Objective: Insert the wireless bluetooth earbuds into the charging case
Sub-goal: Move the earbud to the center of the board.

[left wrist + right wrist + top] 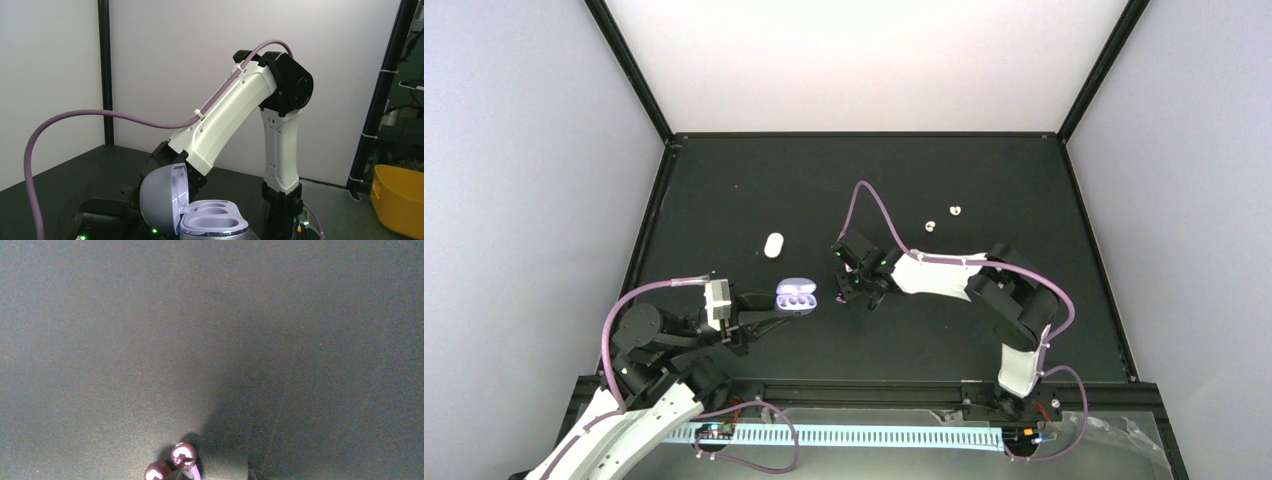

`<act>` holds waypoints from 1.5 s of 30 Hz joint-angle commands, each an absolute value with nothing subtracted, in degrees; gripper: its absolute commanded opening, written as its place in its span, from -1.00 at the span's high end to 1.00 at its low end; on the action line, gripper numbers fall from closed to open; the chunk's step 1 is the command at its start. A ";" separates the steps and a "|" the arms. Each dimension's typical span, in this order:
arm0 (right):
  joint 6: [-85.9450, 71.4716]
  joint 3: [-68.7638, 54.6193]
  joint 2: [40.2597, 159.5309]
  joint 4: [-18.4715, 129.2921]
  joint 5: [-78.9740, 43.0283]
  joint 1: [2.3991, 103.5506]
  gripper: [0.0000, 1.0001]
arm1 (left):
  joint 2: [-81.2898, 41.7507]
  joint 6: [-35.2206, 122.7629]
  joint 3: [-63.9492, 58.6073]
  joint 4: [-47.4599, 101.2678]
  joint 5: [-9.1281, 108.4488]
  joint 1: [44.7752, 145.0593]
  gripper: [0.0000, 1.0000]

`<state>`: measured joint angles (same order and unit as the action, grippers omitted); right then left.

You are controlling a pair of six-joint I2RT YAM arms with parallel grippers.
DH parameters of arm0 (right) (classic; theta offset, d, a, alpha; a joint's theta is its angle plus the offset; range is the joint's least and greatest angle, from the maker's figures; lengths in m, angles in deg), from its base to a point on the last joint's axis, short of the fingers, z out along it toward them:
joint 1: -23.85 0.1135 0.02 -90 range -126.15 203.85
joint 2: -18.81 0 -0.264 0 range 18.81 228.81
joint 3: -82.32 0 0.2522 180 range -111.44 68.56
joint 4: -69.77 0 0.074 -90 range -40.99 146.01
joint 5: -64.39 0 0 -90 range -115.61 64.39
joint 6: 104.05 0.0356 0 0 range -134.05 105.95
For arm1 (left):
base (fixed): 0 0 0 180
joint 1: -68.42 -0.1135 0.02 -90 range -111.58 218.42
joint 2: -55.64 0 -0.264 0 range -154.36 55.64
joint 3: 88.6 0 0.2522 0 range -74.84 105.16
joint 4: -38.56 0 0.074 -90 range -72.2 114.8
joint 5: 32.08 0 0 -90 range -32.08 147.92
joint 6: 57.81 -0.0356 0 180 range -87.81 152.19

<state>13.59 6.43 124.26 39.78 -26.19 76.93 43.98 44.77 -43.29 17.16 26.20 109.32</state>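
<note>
- Step in hand, as judged: the right arm picks up a purple bud to drop into the open case. Both wells of the purple case (212,217) look empty in the left wrist view, with the lid hinged up.
- To do it well: come straight down over the bud. The two purple balls are the ends of one clip-shaped earbud, and an off-centre grab would likely nudge it away.
- Pinch lightly. The bud's ends are glossy and round, so they will probably squirt out if squeezed off-centre.
- The case needs to stay put for the insertion. The left gripper (759,312) sits right at the case's near end, apparently bracing it. Its fingers are hidden in its own wrist view, so whether they clamp the case cannot be told.
- The right gripper (864,285) hovers low over the table (724,180), just right of the purple case. Its fingers do not show in the right wrist view, so spread or pressed together cannot be told.
- Bud to fingers: the single purple bud is at the very bottom edge of the right wrist view, so close under the gripper and lying on the table with shadows, not visibly pinched.
- The two white earbuds (930,226) lie well apart from both grippers, far right. The closed white case (773,245) sits just beyond the purple one.
</note>
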 commanded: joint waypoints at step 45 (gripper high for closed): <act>18.34 11.66 119.07 38.57 -30.57 75.45 0.98 | 43.31 44.50 -43.55 17.72 26.33 109.41 0.97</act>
<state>16.82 9.06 121.79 37.37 -28.75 77.32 44.00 44.75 -43.57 17.14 26.22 109.32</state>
